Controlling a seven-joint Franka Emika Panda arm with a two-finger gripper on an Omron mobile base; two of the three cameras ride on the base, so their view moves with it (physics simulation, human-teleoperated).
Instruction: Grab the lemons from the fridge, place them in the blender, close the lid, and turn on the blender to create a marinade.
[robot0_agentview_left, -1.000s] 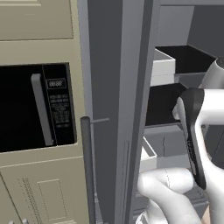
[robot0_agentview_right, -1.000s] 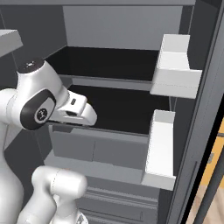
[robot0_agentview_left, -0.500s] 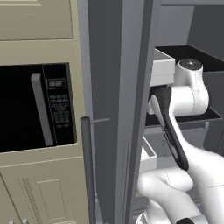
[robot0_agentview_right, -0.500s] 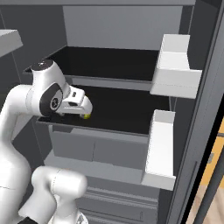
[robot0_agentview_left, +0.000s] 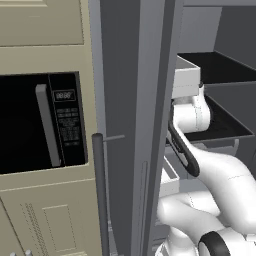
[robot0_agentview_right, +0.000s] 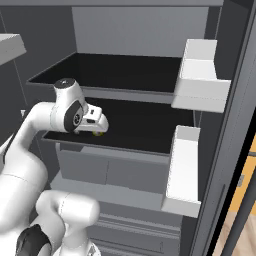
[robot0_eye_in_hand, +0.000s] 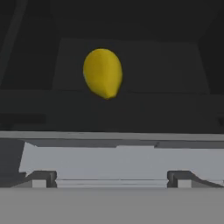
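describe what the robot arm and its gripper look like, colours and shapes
The arm is glossy white, built of rounded, tube-like links. Its joints show dark: a black cap on top of the wrist, a dark grey round disc with a small pale centre on its side, and a black band curving along one link in the left base view. The gripper has a white, blocky body. No cables are visible.

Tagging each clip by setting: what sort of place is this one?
A simulated home kitchen, most likely: an open fridge with black shelf trays and white door bins, a lemon on a shelf, and a built-in microwave in beige cabinetry.
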